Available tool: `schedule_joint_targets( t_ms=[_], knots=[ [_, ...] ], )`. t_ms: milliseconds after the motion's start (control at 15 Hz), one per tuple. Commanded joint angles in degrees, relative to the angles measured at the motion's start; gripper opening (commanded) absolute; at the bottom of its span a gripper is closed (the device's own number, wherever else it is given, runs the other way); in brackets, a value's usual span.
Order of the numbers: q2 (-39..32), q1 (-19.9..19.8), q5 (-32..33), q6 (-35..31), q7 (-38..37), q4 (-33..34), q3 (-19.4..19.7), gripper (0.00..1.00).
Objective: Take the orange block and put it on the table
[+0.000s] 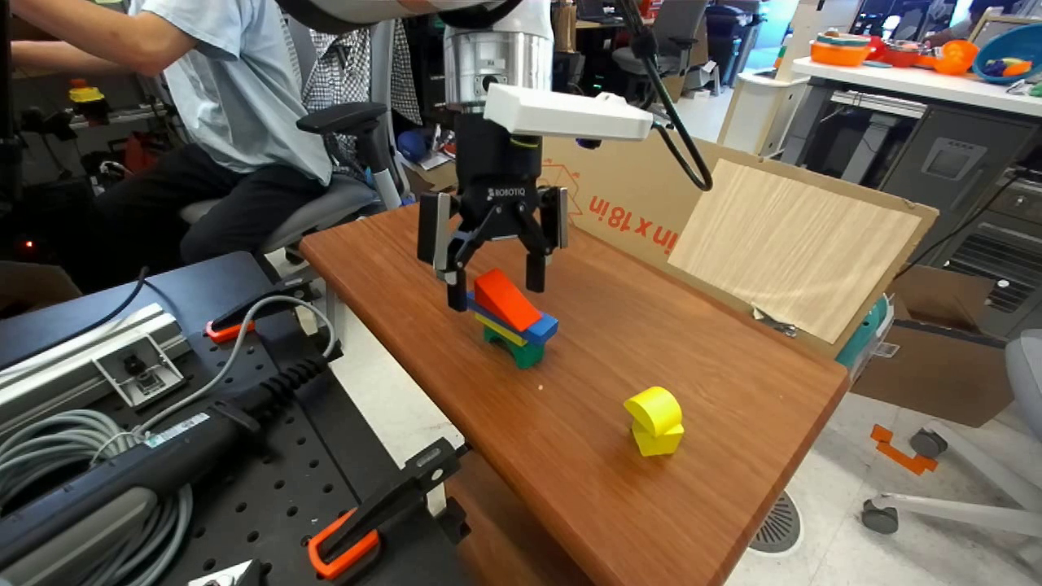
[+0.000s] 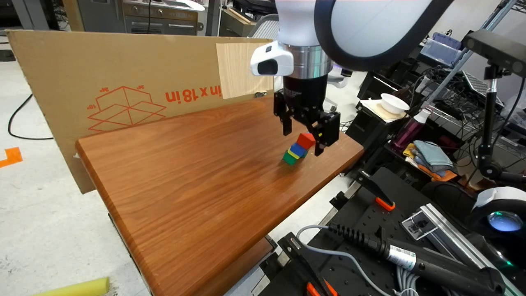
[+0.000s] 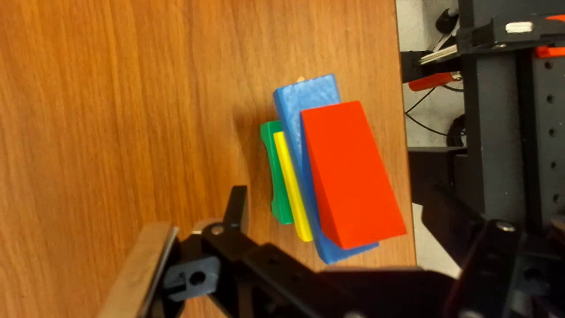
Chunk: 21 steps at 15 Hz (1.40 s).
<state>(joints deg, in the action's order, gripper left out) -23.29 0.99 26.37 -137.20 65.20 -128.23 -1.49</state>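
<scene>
My hand (image 1: 496,285) is spread wide, with its two fingers (image 1: 536,273) well apart. The orange block (image 3: 353,176), which looks red to me from here, sits under the hand, on top of a flat blue block (image 3: 304,92). In the wrist view the orange block is between the fingers, and I see a gap on each side. I cannot tell how low the fingertips reach next to it. Going down from there, I see a thin yellow block (image 3: 293,187) and then a green block (image 3: 279,185), which stands on the bench (image 3: 110,132). Farther from the hand, an exterior view shows a curved yellow block (image 1: 654,409) on top of a second yellow block (image 1: 658,442); the wrist view does not. Well away from the hand, an exterior view shows a person (image 1: 236,98) sitting. Both exterior views also show a big cardboard sheet (image 2: 53,82) along the bench.
</scene>
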Motion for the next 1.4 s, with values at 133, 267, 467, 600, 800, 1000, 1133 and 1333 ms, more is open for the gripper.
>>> schedule_joint_targets(
  t_ms=[133,267,467,600,800,1000,1133,1333],
  knots=[
    [5.81,-3.69,-7.17,-8.74,0.81,-5.90,-1.82,1.00],
    [6.66,-4.48,-9.75,-12.01,1.91,-7.46,-2.38,1.00],
    [7.19,-4.80,-11.34,-14.90,2.47,-9.28,-2.68,1.00],
    [6.93,-4.44,-10.70,-15.80,1.56,-9.92,-2.26,1.00],
    [7.39,-4.21,-9.41,-16.88,1.18,-11.10,-1.59,1.00],
    [7.65,-3.69,-7.50,-15.05,1.55,-10.50,-0.92,1.00],
    [8.12,-3.96,-7.48,-14.73,2.27,-10.48,-1.07,1.00],
    [9.43,-4.47,-6.42,-13.41,6.25,-10.85,-0.68,1.00]
  ],
)
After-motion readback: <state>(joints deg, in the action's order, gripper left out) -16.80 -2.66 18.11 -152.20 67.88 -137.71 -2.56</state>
